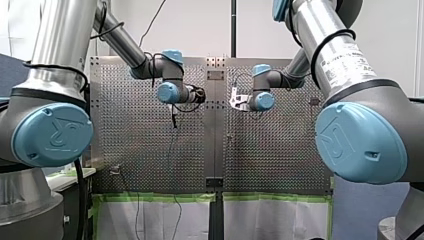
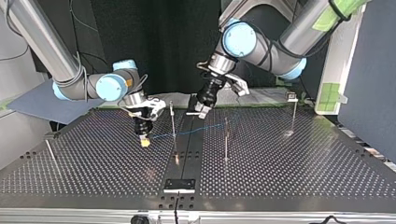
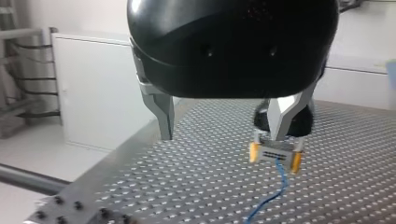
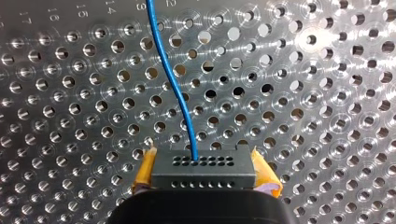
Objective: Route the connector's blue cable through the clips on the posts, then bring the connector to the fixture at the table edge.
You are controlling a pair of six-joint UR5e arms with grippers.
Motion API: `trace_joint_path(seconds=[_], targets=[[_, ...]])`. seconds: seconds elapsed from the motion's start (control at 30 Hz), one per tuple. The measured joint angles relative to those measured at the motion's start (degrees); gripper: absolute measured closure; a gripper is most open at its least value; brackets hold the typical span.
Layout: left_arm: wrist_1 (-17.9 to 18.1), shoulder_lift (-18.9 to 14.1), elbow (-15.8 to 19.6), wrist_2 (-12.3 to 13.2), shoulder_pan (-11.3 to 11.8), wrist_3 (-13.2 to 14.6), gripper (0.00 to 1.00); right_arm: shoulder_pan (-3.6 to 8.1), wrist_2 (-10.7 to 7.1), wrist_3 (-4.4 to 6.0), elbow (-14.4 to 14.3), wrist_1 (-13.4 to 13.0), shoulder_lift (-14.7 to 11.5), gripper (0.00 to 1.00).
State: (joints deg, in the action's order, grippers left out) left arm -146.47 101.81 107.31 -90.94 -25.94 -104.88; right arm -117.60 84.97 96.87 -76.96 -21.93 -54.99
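Right wrist view: connector (image 4: 203,169) between pads (image 4: 145,173)

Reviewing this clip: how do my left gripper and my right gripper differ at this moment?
My right gripper is shut on the connector, its blue cable trailing ahead; my left gripper is open and holds nothing. My right gripper's pads are yellow; my left gripper's fingers are bare metal. My right gripper points down over the perforated table; my left gripper is tilted, facing across it.
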Motion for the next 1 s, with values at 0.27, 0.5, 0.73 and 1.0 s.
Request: trace_joint_path(seconds=[0.27, 0.5, 0.73, 1.0], targets=[[-3.75, 3.76, -3.75, -3.76, -3.76, 3.75, 0.0, -0.11, -0.38, 0.0, -0.01, 0.04, 0.0, 1.0], [-6.82, 7.44, -7.43, -7.43, -7.44, 7.43, 0.0, -0.35, -0.41, 0.0, -0.02, 0.05, 0.0, 1.0], [-8.27, 9.64, -10.66, -10.66, -8.8, 10.66, 0.0, -0.39, -0.41, 0.0, -0.01, 0.17, 0.0, 1.0], [-8.48, 9.79, -12.48, -14.4, -7.12, 13.17, 0.0, -0.11, -0.41, -0.09, -0.03, 0.72, 0.0, 1.0]])
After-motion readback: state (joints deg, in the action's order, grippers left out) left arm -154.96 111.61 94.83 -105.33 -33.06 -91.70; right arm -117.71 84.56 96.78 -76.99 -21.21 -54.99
